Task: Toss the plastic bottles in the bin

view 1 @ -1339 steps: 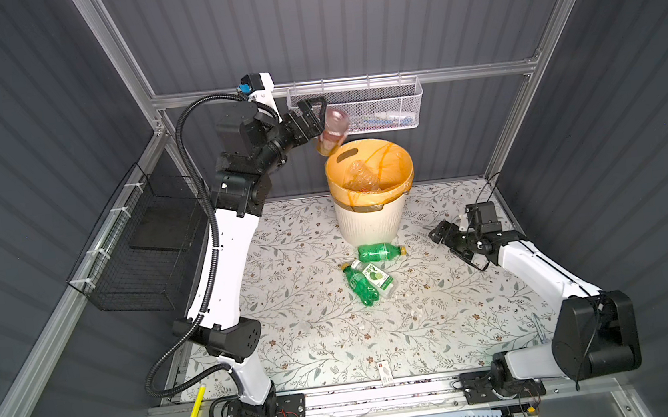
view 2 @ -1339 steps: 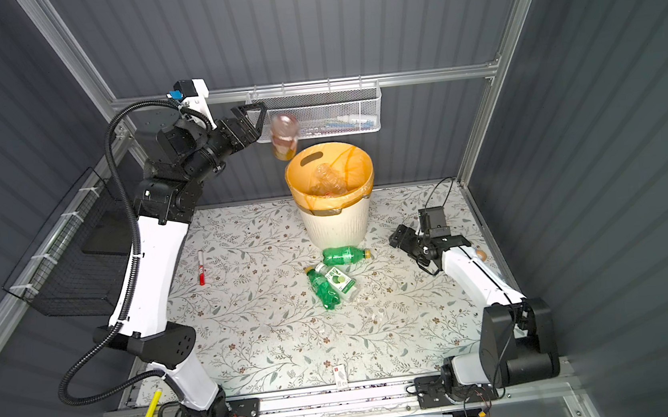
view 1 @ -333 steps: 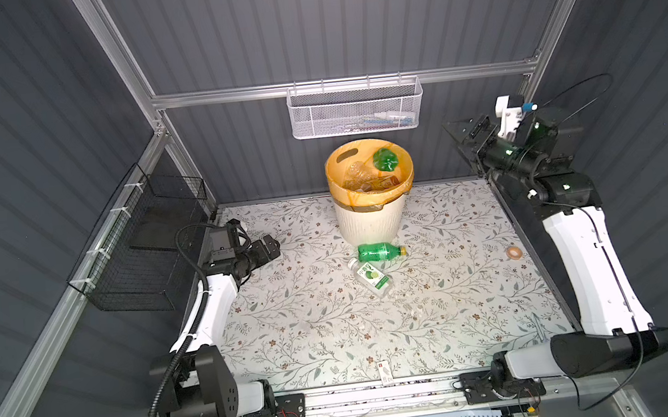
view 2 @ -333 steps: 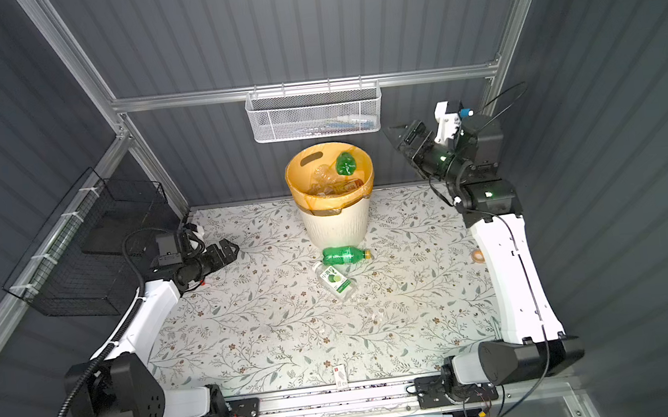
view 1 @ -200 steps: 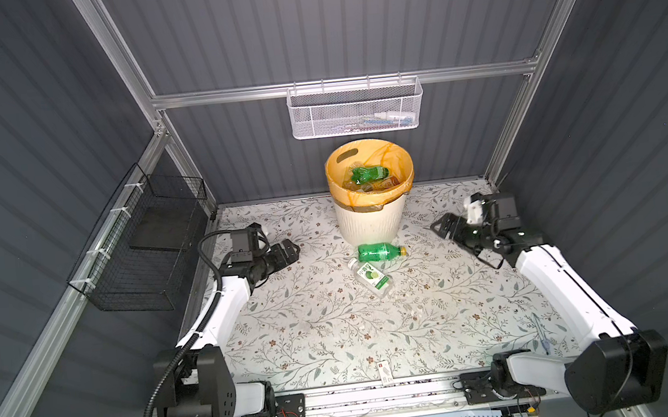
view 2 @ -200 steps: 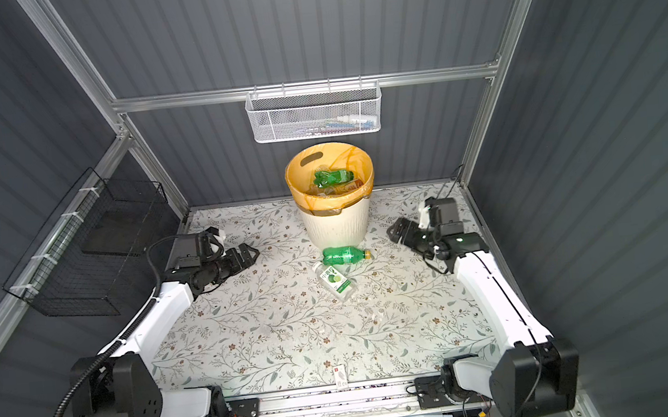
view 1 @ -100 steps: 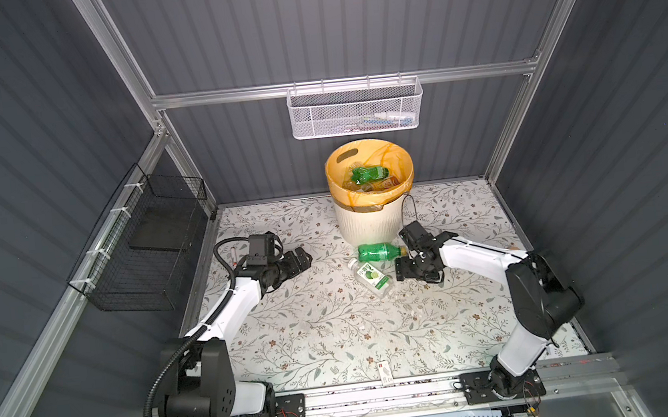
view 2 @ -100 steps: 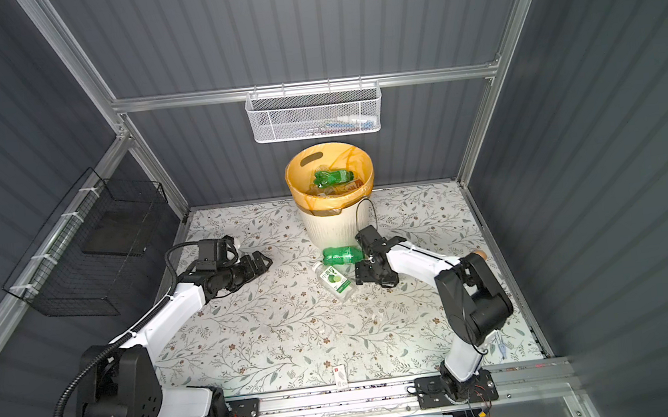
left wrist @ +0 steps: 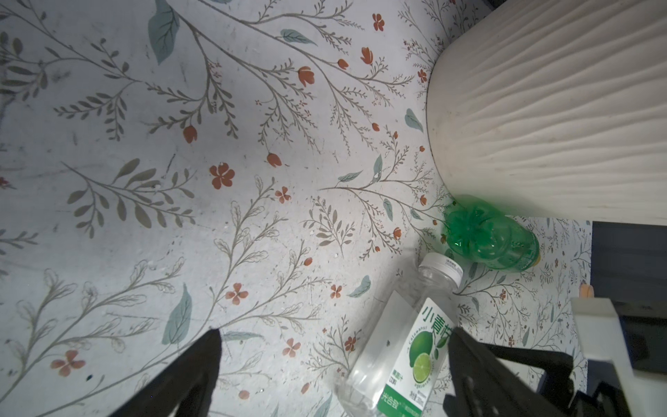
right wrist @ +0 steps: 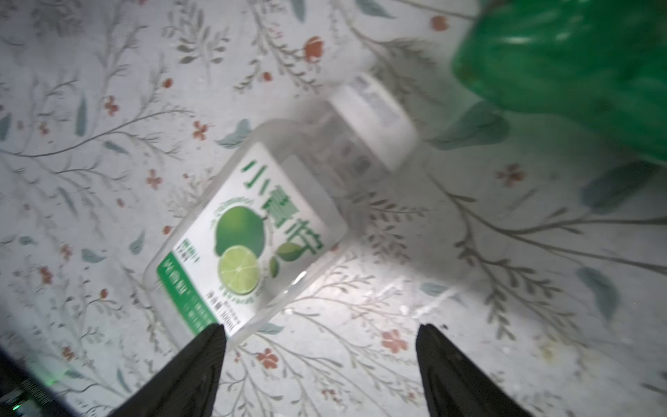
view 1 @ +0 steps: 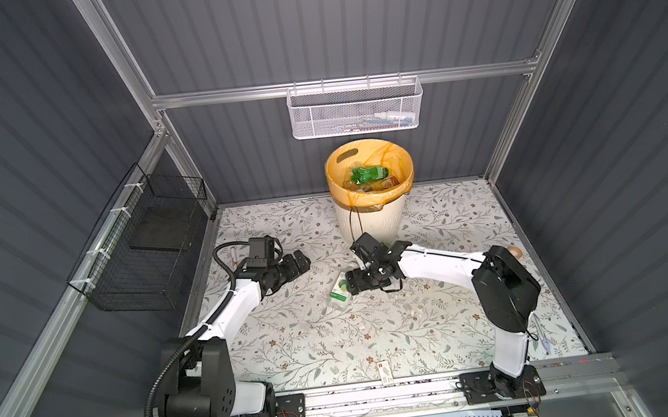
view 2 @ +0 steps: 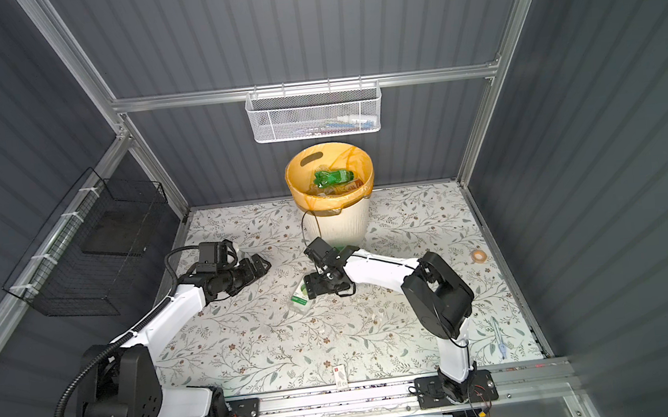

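The bin [view 1: 371,220] stands at the back, orange bag over its rim, with a green bottle [view 1: 368,172] on top of the bottles inside. A clear bottle with a lime label [view 1: 340,294] [view 2: 300,299] [right wrist: 252,231] lies on the floral mat in front. A green bottle [left wrist: 494,238] [right wrist: 577,65] lies against the bin's base, mostly hidden under my right wrist in both top views. My right gripper [view 1: 351,282] [right wrist: 319,335] is open, low beside the clear bottle's base, gripping nothing. My left gripper [view 1: 301,258] [left wrist: 334,334] is open and empty, left of that bottle.
A white mesh basket [view 1: 356,109] hangs on the back wall above the bin. A black wire basket [view 1: 148,252] hangs on the left wall. A white card [view 1: 384,369] lies near the front rail, a tape roll [view 1: 514,251] at the right edge, a marker [view 1: 233,254] behind my left wrist.
My right arm has swung from the right side to the middle and come down beside the clear bottle, jaws slightly narrower. My left gripper has crept toward the middle.
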Robot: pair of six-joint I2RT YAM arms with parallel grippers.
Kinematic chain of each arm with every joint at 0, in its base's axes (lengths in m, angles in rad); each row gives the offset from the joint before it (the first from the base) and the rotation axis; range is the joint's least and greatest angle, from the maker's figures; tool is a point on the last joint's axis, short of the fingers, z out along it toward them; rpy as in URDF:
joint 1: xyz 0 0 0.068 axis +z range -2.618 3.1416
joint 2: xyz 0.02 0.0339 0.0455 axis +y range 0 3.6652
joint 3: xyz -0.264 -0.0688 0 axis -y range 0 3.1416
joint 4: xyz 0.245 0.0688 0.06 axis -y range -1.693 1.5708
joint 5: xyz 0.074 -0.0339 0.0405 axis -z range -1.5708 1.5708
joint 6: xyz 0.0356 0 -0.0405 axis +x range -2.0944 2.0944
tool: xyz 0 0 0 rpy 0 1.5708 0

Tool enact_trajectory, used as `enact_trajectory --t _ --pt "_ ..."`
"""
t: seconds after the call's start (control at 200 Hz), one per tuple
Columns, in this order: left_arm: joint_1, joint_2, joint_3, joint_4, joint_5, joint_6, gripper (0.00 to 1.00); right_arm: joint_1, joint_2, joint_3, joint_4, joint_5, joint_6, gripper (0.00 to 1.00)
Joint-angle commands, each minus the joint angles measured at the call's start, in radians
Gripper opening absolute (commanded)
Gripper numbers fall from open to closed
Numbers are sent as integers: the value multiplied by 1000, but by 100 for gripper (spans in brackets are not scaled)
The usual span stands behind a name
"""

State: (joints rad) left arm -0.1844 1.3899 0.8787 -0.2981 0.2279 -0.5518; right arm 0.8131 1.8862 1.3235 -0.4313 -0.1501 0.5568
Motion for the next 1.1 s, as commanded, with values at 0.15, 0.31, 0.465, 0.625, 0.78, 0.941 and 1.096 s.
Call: enact_trajectory --t 0.15,0.31,0.465,0.625,0.78,0.941,1.096 --pt "-30 25 41 -33 -11 49 99 -92 -154 -125 155 -145 101 85" --pt "-113 93 80 -29 -66 90 100 -206 -316 -237 153 -104 101 85" --pt "-158 169 104 2 -74 95 100 -302 -476 -352 149 -40 106 86" --pt "-235 226 171 -6 -91 169 100 -408 -587 -462 161 -27 125 86" --pt "-294 264 214 -37 -99 274 100 -490 -637 -520 171 -49 126 86" --pt "-344 271 216 -73 -157 359 100 -523 -656 -547 180 -46 117 86" --pt "-381 289 207 -91 -229 398 100 -538 -657 -572 201 -58 125 86"
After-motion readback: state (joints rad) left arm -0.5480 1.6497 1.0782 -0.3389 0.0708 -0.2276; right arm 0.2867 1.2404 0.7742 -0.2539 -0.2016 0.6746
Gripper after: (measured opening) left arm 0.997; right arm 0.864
